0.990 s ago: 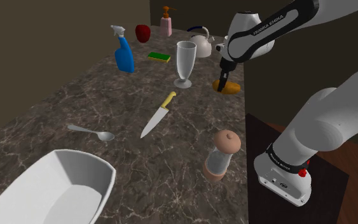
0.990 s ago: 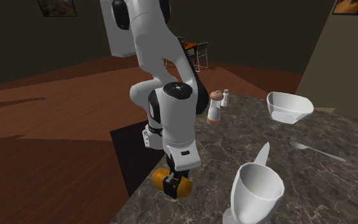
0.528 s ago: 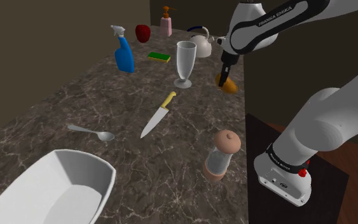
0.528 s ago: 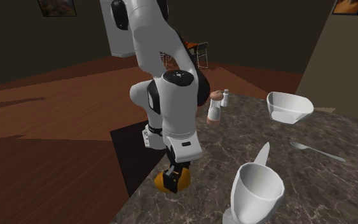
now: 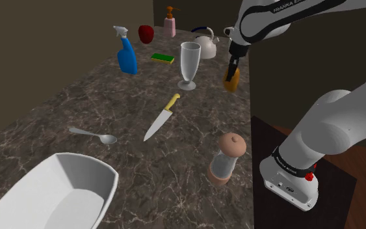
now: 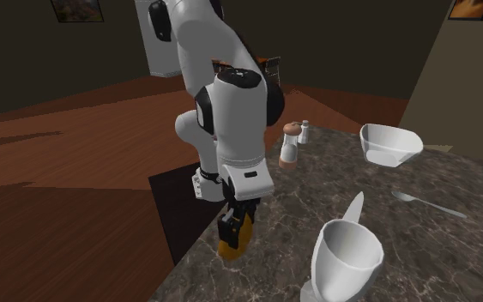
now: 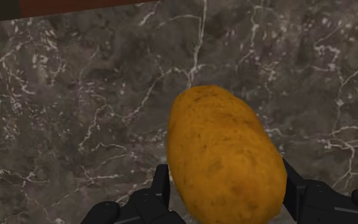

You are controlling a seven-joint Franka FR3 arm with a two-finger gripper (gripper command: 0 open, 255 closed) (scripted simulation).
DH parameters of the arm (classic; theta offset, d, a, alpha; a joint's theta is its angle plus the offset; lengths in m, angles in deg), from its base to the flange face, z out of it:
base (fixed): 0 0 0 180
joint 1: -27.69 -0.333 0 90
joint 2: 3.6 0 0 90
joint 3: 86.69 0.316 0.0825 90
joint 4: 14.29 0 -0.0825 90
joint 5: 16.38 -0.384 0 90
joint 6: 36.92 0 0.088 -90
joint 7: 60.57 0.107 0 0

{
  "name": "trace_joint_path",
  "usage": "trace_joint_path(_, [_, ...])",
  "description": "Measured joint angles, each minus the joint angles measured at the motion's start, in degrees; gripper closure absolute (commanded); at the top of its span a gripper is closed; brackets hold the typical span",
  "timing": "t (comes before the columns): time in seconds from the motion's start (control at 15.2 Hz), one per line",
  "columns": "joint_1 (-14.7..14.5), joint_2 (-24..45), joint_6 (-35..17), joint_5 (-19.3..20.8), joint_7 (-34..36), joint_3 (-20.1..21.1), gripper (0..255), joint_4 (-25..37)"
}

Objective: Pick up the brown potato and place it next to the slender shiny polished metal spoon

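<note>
Light capital letters run along a black band on the white forearm (image 5: 274,15) of the arm in the shoulder view. They read "FRANKA EM" and then run off the picture's top edge. A line of small light print on the arm's base (image 5: 290,172) probably gives the same brand name, though it is too small to read with certainty.

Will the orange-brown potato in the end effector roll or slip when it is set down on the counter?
The orange-brown oval potato has no flat side, so it will probably roll a little on the dark marbled counter. The black end effector clasps it near one end, so it may swing or slip. It looks firm, not fragile.
</note>
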Motion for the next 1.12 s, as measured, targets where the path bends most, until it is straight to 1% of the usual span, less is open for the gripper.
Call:
trace_joint_path(0.79, [-0.1,-4.1,10.3,-0.4,0.1,1.3,255,6.3])
trace_joint_path(1.12, [-2.8,-1.8,10.6,-2.5,5.3,5.3,255,8.4])
